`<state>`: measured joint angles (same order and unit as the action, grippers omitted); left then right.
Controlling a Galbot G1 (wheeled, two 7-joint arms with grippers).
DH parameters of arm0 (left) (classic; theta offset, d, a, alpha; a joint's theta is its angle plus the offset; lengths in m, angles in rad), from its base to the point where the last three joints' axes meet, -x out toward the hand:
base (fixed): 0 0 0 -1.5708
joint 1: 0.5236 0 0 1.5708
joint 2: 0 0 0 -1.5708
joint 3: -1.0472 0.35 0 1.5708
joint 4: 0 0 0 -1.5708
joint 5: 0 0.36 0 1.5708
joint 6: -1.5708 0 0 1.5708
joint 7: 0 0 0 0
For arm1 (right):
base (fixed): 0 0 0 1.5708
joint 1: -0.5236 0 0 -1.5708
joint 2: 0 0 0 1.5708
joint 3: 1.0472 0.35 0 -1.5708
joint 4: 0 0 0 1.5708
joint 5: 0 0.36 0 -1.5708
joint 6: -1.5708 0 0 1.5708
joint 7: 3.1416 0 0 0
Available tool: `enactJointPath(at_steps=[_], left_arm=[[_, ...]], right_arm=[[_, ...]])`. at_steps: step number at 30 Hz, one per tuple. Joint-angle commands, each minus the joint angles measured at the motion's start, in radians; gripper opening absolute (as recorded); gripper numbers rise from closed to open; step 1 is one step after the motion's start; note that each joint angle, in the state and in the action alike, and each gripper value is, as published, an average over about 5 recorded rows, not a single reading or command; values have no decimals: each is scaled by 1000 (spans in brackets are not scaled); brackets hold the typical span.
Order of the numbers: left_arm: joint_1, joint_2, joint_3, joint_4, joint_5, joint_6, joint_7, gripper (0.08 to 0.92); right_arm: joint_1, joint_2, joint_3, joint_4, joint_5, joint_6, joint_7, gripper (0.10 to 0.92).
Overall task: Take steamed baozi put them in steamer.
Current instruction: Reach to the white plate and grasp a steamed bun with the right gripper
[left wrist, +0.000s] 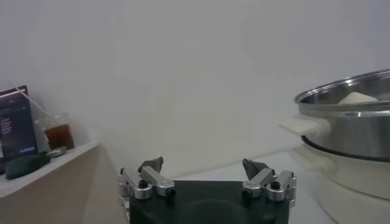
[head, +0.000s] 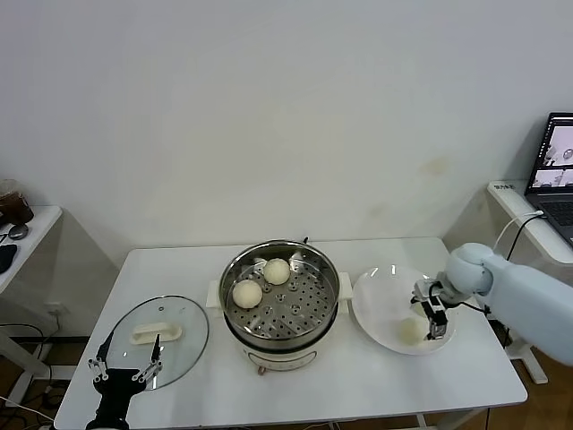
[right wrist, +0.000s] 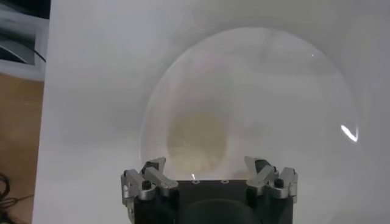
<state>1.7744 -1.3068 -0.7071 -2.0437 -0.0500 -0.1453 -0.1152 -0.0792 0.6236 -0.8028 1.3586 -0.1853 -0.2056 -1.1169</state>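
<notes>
The steamer [head: 327,279] stands mid-table with two steamed baozi [head: 277,270] [head: 247,293] on its perforated tray. A third baozi [head: 409,332] lies on the white plate [head: 380,305] to the steamer's right. My right gripper [head: 433,322] hangs open just over that plate, close beside the bun. In the right wrist view the baozi [right wrist: 196,143] sits right ahead of the open right gripper [right wrist: 209,170], nothing touching it. My left gripper [head: 125,369] waits open at the table's front left. From the left wrist the left gripper [left wrist: 204,171] faces the wall, with the steamer [left wrist: 353,122] off to the right, a baozi [left wrist: 358,97] peeking over its rim.
A glass lid [head: 183,345] with a white handle lies flat at the front left, just ahead of the left gripper. A side table with a laptop [head: 560,166] stands at the far right. Another side table [head: 27,235] is at the left.
</notes>
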Motion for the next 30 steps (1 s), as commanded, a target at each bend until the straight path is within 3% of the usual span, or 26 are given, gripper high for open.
enactJointPath(at_steps=[1, 6, 23, 30], left_arm=[[0, -1, 0, 1, 0, -1, 0, 823], [0, -3, 0, 2, 0, -1, -1, 823], [4, -7, -5, -2, -1, -1, -1, 823], [5, -4, -7, -10, -2, -1, -1, 823]], right_arm=[[-37, 37, 18, -26, -21, 3, 8, 822], [-44, 51, 21, -34, -27, -6, 15, 799], [-23, 34, 28, -29, -34, -32, -17, 486], [67, -3, 6, 8, 18, -18, -36, 432]])
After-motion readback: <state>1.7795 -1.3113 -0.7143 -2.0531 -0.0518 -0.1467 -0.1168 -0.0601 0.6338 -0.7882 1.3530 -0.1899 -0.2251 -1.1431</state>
